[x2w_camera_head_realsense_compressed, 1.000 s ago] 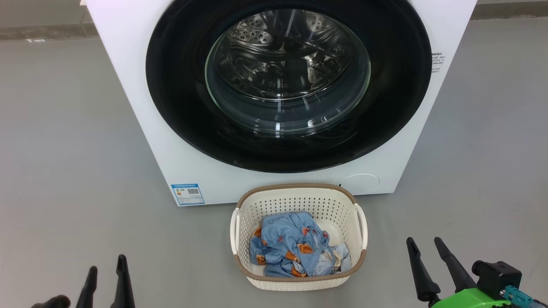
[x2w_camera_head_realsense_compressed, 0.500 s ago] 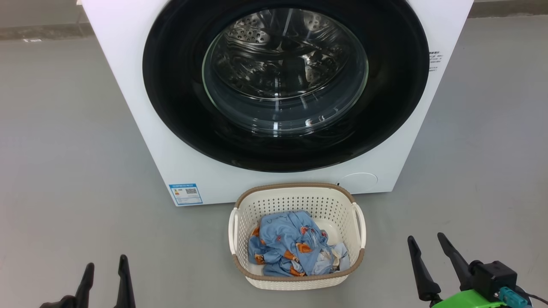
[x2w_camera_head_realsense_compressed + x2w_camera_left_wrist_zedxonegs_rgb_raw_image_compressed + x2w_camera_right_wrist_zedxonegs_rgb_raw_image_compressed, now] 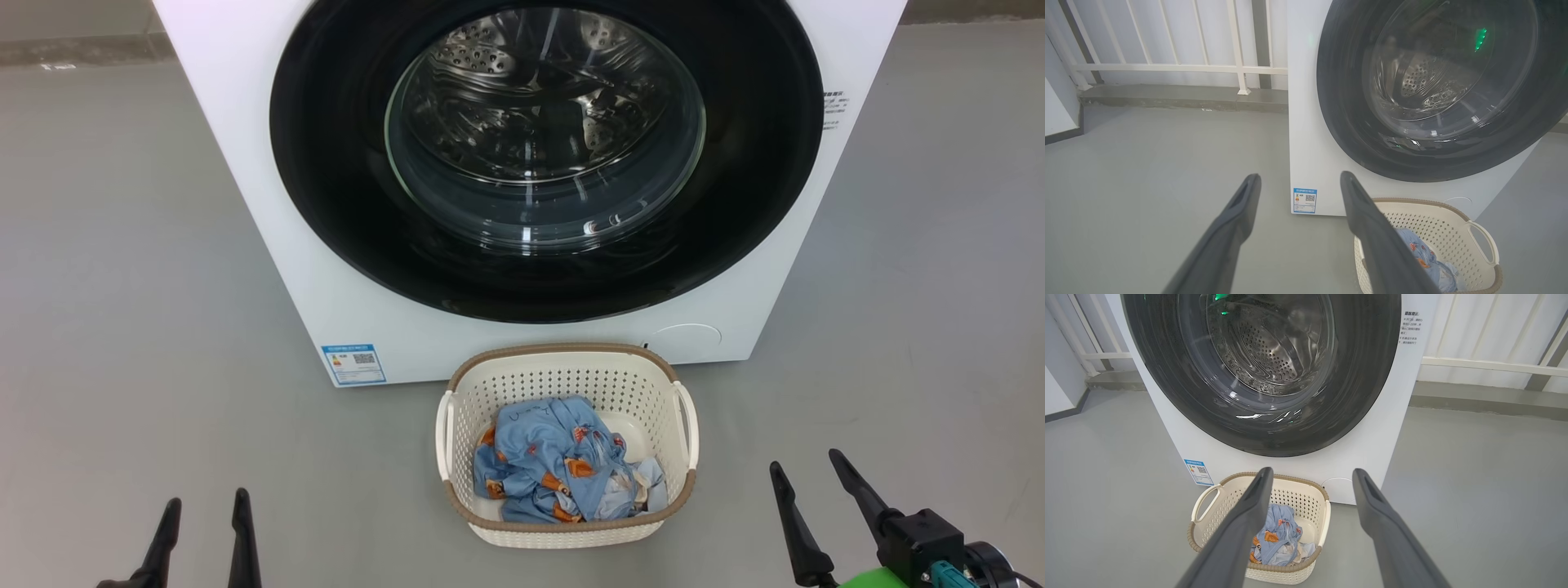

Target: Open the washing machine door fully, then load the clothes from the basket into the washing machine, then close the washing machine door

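Clothes (image 3: 555, 469) lie in the basket (image 3: 563, 351) at six o'clock below the closed washing machine door (image 3: 326, 163), while the left gripper (image 3: 206, 498) at seven o'clock and right gripper (image 3: 804, 459) at five o'clock gape empty.

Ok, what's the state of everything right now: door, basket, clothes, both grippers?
washing machine door: shut.
basket: upright, partly filled.
clothes: bunched in the basket, not yet picked up.
left gripper: open, empty.
right gripper: open, empty.
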Motion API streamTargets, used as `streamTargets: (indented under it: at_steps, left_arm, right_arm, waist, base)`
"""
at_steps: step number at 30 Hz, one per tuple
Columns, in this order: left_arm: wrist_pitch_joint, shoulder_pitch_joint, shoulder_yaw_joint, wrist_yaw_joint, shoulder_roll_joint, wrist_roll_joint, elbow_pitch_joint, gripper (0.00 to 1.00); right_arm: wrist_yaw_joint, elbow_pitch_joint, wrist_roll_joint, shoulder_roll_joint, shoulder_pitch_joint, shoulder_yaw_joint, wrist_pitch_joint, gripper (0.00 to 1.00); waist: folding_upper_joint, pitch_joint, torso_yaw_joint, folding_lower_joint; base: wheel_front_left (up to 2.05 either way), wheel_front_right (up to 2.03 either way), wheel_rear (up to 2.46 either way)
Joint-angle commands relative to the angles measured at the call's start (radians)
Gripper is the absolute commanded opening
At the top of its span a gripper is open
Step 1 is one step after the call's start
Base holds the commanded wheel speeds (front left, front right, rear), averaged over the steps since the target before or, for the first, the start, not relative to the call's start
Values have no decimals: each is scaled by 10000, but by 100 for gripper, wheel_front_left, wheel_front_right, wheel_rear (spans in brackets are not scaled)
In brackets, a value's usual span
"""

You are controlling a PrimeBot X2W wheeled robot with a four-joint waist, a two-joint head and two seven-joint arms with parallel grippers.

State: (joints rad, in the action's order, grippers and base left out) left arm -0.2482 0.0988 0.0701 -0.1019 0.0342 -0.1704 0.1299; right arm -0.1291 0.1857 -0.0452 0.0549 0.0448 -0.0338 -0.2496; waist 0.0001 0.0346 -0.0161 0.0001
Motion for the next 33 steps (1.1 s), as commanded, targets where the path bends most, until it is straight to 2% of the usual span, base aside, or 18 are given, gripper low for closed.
streamTargets:
  at_steps: [1,22,33]
  left_arm:
    - [-136,-198,328,-19,160,131,-264,100]
    - [-136,-182,318,-36,160,145,-44,100]
    - [-136,-195,328,-39,160,88,-56,100]
  right_arm:
    - [-16,-266,82,35,-134,217,-122,100]
    - [-16,-265,133,10,-140,187,-122,100]
    - [-16,-239,105,-6,-157,230,-122,100]
  waist:
    - [-1,-10,-6,0]
    - [-1,-61,-58,0]
    - [-1,-14,-95,0]
  base:
    - [0,0,0]
    - [1,6,-7]
    - [64,86,-150]
